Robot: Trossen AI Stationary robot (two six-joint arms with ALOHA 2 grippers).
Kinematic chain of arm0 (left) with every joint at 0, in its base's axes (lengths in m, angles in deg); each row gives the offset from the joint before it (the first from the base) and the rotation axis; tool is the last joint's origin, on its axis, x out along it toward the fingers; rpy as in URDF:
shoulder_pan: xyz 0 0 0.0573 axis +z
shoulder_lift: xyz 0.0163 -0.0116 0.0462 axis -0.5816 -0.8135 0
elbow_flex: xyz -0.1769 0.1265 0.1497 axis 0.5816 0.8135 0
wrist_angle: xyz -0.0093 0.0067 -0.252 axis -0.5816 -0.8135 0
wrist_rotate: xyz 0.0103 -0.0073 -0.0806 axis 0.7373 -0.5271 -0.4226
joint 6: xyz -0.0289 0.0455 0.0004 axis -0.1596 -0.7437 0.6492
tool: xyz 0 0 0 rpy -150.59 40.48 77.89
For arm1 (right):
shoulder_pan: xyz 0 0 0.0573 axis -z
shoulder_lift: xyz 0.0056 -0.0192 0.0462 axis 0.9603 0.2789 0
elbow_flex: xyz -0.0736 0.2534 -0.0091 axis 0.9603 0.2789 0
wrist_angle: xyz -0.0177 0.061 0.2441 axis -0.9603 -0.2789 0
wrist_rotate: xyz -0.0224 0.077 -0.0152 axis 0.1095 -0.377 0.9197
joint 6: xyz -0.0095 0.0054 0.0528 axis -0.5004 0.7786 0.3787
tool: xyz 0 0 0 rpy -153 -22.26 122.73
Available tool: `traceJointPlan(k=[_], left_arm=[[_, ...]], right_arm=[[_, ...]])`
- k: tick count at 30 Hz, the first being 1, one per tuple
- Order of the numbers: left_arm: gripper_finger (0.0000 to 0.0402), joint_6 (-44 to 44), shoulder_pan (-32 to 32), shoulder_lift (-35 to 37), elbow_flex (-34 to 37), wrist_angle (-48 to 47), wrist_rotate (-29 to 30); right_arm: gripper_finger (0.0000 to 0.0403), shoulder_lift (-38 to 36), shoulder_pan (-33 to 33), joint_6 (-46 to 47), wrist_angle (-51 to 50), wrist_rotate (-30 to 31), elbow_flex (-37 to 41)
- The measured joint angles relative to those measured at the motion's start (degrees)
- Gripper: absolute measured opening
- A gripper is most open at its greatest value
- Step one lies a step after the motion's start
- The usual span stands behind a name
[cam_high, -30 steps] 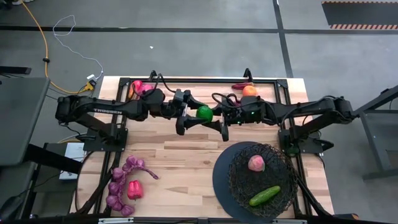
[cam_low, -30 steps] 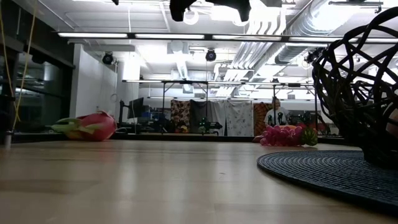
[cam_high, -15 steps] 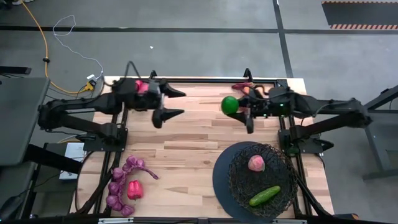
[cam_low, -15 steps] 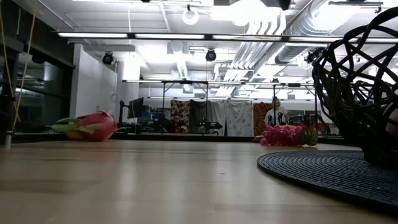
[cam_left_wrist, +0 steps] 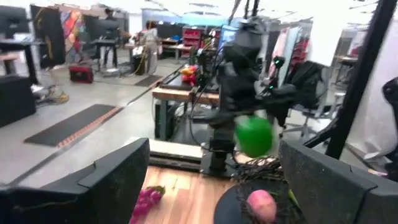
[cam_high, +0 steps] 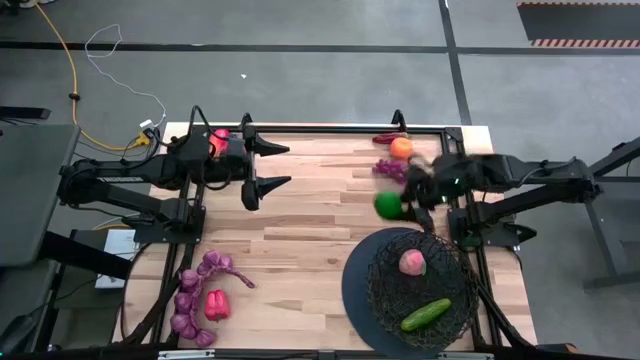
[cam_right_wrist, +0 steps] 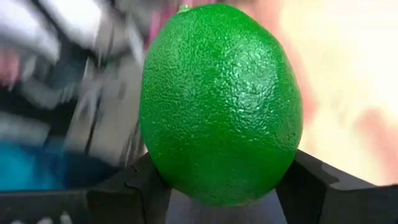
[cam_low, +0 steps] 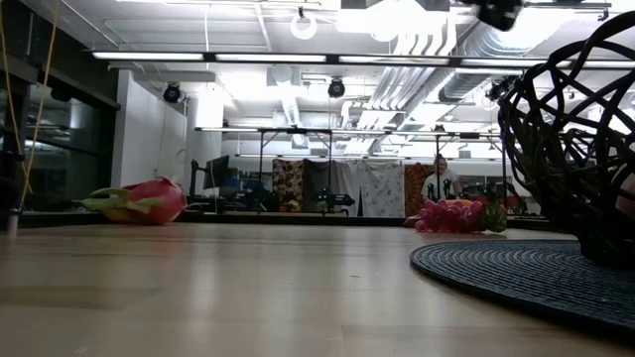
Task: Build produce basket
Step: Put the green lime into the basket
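The basket [cam_high: 445, 262], black wire mesh on a dark round disc, stands at the near right and holds a pink peach [cam_high: 412, 262] and a green cucumber [cam_high: 426, 314]. My right gripper [cam_high: 402, 203] is shut on a green ball [cam_high: 386, 205], which hangs in the air just beyond the basket's far rim. My left gripper [cam_high: 268, 167] hangs open and empty over the table's far left. A pink dragon fruit [cam_high: 217, 140] lies under the left arm. An orange [cam_high: 401, 147], a grape bunch [cam_high: 388, 168] and red peppers [cam_high: 388, 138] lie at the far right. My right gripper pinches the green ball by two opposite sides [cam_right_wrist: 163, 168] between its two fingers [cam_right_wrist: 127, 186]. The fingers come from the table's right, slanting downward. The ball is lifted clear of the table, beyond the basket's far rim.
A string of purple onions and a red pepper [cam_high: 216, 305] lie at the near left. Bare wood spreads across the table's middle [cam_high: 300, 230]. A black frame rail [cam_high: 330, 128] runs along the far edge. In the low view the basket's wall [cam_low: 575, 149] rises at right.
Both grippers met at the green ball over the table's middle. My left gripper drew back toward the left edge with open jaws. My right gripper carried the ball toward the right edge, then toward the near edge and the basket, tipping downward.
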State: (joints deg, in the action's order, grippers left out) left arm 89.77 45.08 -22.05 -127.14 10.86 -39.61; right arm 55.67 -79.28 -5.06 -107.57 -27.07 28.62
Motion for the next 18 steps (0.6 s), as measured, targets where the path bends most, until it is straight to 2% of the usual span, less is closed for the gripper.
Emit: traceJointPlan(k=[5,8,13,18], left_arm=[[0.0346,3.6,0.1,-0.2,0.0,-0.3,2.9],[0.0346,3.2,0.1,-0.2,0.0,-0.3,4.2],[0.0346,1.9,0.1,-0.2,0.0,-0.4,5.5],[0.0346,1.2,0.1,-0.2,0.0,-1.2,4.9]], right_arm=[[0.0215,-0.1,-12.4,13.6,-10.9,-7.3,0.0],[0.0216,0.0,-22.5,24.3,-14.1,-8.8,0.0],[0.0216,2.1,-37.5,37.9,-19.6,-4.2,2.4],[0.0218,5.7,-43.9,48.6,-18.4,-0.3,9.0]])
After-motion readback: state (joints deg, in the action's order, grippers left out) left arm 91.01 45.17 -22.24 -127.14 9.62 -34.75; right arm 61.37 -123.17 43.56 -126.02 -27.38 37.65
